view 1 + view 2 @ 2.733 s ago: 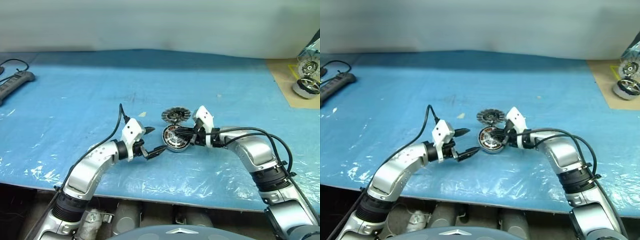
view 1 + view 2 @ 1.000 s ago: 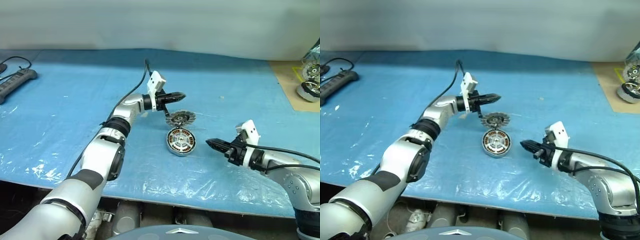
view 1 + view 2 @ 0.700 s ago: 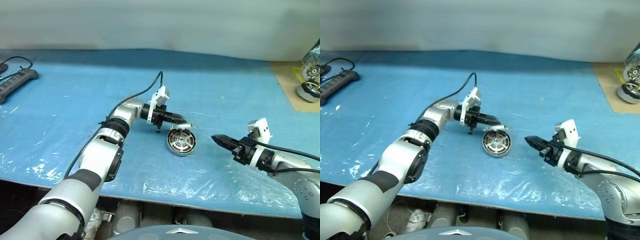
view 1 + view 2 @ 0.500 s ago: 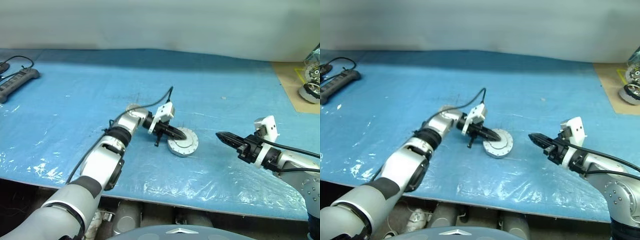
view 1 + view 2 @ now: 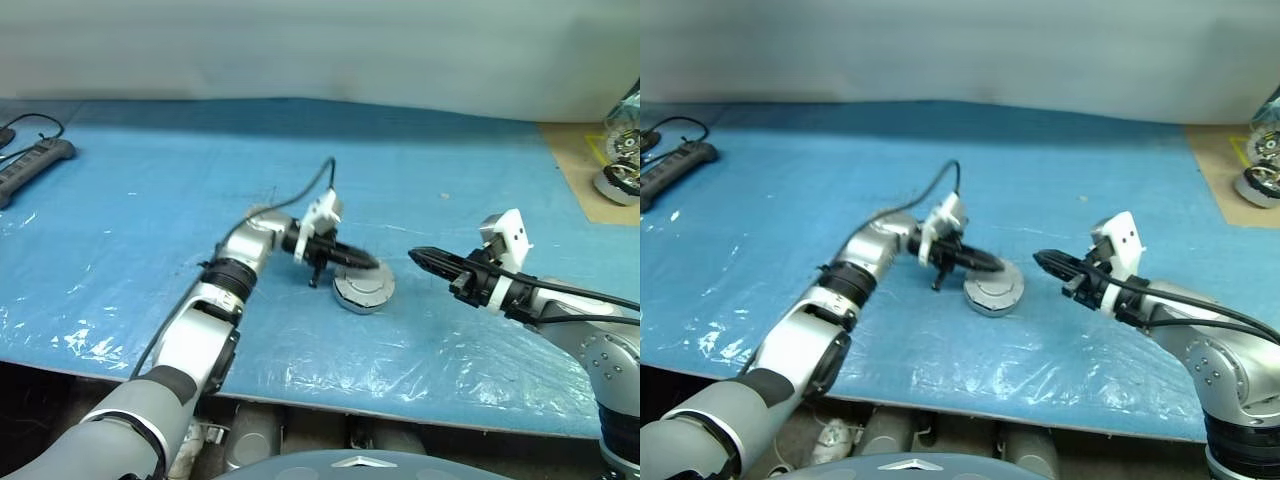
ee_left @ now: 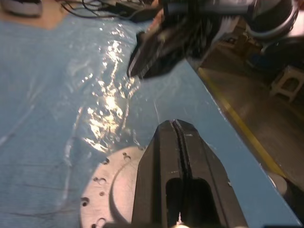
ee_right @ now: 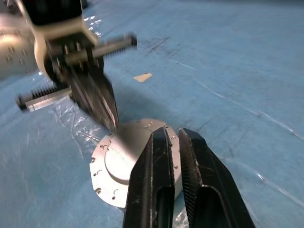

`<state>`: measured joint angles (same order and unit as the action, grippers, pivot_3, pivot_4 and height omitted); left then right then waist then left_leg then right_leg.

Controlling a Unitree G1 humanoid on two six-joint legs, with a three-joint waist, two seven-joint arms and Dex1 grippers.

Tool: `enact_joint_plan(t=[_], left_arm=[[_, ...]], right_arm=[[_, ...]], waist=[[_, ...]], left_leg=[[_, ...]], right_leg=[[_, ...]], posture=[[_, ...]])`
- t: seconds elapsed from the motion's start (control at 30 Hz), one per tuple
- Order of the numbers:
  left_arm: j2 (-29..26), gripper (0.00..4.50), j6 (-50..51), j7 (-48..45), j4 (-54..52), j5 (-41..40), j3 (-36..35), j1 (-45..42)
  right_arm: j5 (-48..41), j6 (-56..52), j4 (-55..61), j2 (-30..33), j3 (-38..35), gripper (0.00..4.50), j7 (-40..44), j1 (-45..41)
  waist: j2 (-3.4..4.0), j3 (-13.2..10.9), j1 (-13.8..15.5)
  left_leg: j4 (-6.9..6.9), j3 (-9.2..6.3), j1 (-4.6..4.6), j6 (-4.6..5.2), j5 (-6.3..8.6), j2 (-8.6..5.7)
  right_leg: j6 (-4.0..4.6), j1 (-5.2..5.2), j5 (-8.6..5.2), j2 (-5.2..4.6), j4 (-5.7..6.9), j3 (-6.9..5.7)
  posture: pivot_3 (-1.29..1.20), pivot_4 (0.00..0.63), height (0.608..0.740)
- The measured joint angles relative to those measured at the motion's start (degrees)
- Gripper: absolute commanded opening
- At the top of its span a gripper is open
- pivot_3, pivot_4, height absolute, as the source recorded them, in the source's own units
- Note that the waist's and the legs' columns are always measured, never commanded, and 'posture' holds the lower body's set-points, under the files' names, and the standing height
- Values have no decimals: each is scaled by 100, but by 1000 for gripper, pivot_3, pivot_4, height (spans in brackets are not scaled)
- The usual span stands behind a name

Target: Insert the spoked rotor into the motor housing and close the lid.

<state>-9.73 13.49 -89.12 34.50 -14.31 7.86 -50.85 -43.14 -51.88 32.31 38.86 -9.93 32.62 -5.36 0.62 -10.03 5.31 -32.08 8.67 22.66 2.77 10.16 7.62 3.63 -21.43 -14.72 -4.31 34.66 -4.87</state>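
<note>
Lid on the motor housing — left gripper clenched empty above it, right gripper slightly parted, empty — press flat, centred.

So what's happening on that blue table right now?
Left gripper shut, above round silver-grey lid. Lid flat, plain face up. Right gripper nearby, empty. Nothing obstructing.

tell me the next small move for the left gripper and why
Probably lift the left gripper off and back it away. Its shut fingers sit over the lid, which already lies plain face up on the motor housing, while the right gripper hangs just beside it, so closing looks done.
</note>
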Motion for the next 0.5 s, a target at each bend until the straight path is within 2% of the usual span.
enact_joint_plan(t=[0.17, 0.3, 0.33, 0.5], left_arm=[[-880, 0, 1354, 265, -1774, -545, -143, 1272], [-1496, 0, 1608, 604, -2462, -557, -133, 2404], [-1558, 0, 1548, 743, -2657, -546, -142, 2587], [-1496, 0, 809, 1622, -3228, -428, -300, 3260]], right_arm=[[514, 498, -390, 121, 872, 2882, 623, -312], [828, 847, -801, 213, 1130, 4272, 1085, -472], [911, 934, -887, 213, 1208, 4476, 1164, -516], [1305, 1295, -1180, 211, 1634, 4476, 1493, -612]], waist=[[15, 5, -79], [9, 0, -99], [9, 0, -83], [8, -2, -73]], left_leg=[[-2, 0, 28, -2, 3, 1], [-10, -1, 59, 2, 5, 3], [-17, 0, 58, 2, 4, 4], [-41, -1, 21, -17, 14, 7]], right_leg=[[13, -30, -16, 1, 6, -3], [14, -54, -16, 1, 9, -7], [14, -52, -16, 0, 9, -7], [6, 0, -9, 1, 9, -4]], posture=[[0, 150, 740], [0, 150, 740], [0, 150, 740], [0, 150, 740]])
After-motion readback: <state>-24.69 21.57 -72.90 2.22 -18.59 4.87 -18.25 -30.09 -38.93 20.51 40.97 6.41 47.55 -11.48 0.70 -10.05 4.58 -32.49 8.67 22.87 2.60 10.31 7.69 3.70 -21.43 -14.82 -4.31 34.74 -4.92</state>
